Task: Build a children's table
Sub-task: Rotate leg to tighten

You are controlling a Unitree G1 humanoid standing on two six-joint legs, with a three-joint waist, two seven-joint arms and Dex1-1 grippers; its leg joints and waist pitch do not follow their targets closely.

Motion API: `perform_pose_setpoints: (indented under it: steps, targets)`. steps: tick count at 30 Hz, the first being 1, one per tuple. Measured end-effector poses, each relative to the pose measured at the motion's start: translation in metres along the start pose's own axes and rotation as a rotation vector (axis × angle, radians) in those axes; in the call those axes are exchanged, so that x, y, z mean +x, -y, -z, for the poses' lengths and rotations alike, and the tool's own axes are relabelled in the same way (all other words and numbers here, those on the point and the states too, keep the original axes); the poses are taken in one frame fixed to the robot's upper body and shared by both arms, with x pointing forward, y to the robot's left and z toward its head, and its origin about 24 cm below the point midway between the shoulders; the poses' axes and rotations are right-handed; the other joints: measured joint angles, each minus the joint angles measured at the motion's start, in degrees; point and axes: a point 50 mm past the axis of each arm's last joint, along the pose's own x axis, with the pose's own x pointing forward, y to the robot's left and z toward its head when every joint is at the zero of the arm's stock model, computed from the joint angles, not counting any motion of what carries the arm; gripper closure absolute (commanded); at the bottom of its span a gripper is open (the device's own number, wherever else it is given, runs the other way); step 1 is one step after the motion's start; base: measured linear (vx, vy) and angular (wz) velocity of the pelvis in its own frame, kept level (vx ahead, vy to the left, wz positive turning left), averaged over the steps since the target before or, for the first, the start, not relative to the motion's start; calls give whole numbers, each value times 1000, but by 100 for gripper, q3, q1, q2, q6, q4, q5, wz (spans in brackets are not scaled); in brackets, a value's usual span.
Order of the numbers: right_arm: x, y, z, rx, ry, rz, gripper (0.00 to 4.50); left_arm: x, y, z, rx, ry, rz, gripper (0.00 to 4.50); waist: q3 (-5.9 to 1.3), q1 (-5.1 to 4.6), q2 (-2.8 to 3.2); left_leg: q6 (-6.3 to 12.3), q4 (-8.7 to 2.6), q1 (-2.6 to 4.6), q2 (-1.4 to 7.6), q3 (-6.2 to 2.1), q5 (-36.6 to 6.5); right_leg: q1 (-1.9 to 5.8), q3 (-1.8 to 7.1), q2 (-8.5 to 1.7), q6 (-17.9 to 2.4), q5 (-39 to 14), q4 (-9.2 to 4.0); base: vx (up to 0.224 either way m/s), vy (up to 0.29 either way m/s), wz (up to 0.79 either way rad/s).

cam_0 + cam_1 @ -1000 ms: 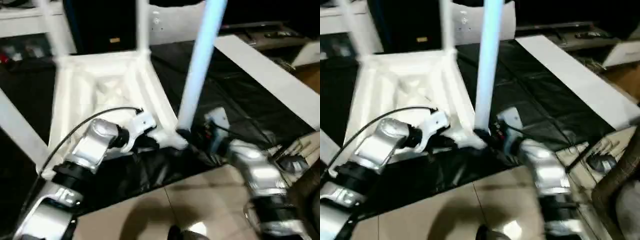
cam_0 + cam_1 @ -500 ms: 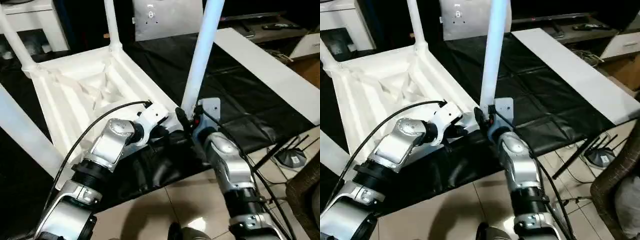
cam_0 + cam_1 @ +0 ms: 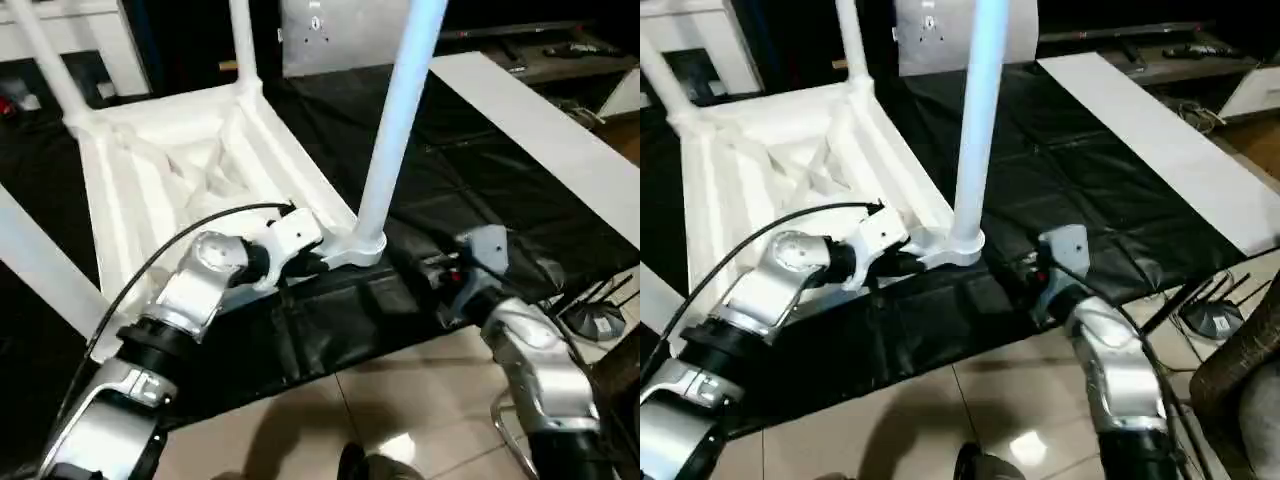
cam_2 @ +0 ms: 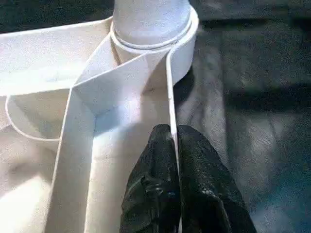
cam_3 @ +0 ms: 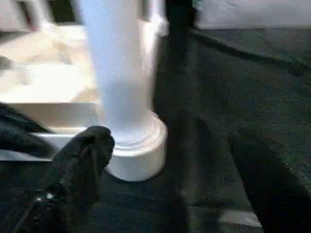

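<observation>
Tiles [image 3: 330, 420] are seen nearest, below the black mat [image 3: 480, 190]. The table [image 3: 160, 180] is laid upside down on that mat, legs up. Its near rim is clamped between the closed fingers of the left gripper [image 4: 174, 145] (just beside the corner socket). The near leg [image 3: 395, 120] is seated in that socket. The right gripper [image 5: 146, 160] is held beside it, fingers spread, touching nothing. Farther right, a board [image 3: 540, 130] is laid.
</observation>
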Motion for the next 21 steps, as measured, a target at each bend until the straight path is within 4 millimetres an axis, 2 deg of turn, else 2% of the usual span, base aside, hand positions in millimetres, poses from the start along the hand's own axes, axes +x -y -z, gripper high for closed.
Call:
perform_pose_setpoints:
  steps: [2, 3, 4, 6, 8, 12, 15, 17, 18, 19, 20, 21]
  targets:
    - [-14, -9, 7, 29, -35, -37, 9, -8, -2, 6, 15, 17, 24, 450, 0, 38, 0, -1, -2, -2, 8, 4, -1, 0, 1, 1, 2, 1, -6, 0, 0, 0]
    - [-17, -13, 9, 46, -54, -40, 2, -11, -3, 8, 15, 16, 28, 423, 0, 40, 0, -1, -1, -4, 8, 4, 0, 0, 2, 1, 3, 2, -6, 0, 0, 0]
    - [-20, -17, 11, 58, -74, -41, 2, -14, -4, 10, 11, 18, 37, 423, 0, 43, 0, -1, 1, -6, 8, 5, -1, 0, 3, 0, 5, 3, -9, 0, 0, 0]
    - [-25, -22, 14, 77, -107, -33, 0, -19, -4, 13, -15, 52, 47, 394, 0, 59, -1, -2, 2, -8, 6, 6, -1, 0, 3, -1, 7, 4, -12, 0, 0, 0]
    - [-29, -24, 15, 84, -123, -15, 0, -24, -5, 5, -12, 128, 42, 383, -2, 98, -5, -3, 3, -9, 7, 6, -1, 1, 2, -1, 8, 5, -16, 0, 0, 0]
    - [-38, -35, 16, 78, -140, 8, 0, -38, -7, -7, -70, 298, -64, 346, -5, 98, -7, -4, -6, -1, 9, 8, -2, 11, -5, 1, 12, 7, -34, 0, 0, 0]
    - [-36, -44, 15, 39, -153, 64, 0, -43, -1, 1, -170, 341, -186, 309, -8, 18, -2, -5, -8, -8, 21, 13, -2, 21, -14, 13, 28, 17, -75, 0, 0, 0]
    - [-33, -48, 13, 7, -156, 68, 0, -45, 9, 7, -257, 387, -266, 301, -12, -56, -3, -4, -4, -17, 29, 10, -3, 39, -21, 18, 41, 26, -108, 0, 0, 0]
    - [-32, -49, 13, -10, -159, 63, 0, -44, 17, 8, -294, 410, -309, 296, -11, -86, -6, -2, 2, -34, 24, -40, -5, 64, -72, -3, 46, 28, -121, 0, 0, 0]
    - [-32, -49, 14, -20, -168, 62, 0, -44, 25, 8, -327, 433, -349, 289, -4, -152, 23, -2, 15, -68, 18, -185, -4, 118, -179, -41, 51, 27, -119, 8, -46, 44]
    - [-31, -50, 14, -27, -173, 56, 0, -40, 36, 8, -369, 457, -377, 279, 1, -196, -2, -4, 32, -86, -27, -323, -2, 149, -141, -18, 79, -43, -7, 8, -46, 44]
    - [-29, -52, 13, -28, -170, 49, 0, -38, 41, 9, -390, 456, -385, 279, 15, -196, -8, -14, 45, -77, -50, -419, 1, 153, -42, 26, 78, -172, 146, 33, -81, 70]
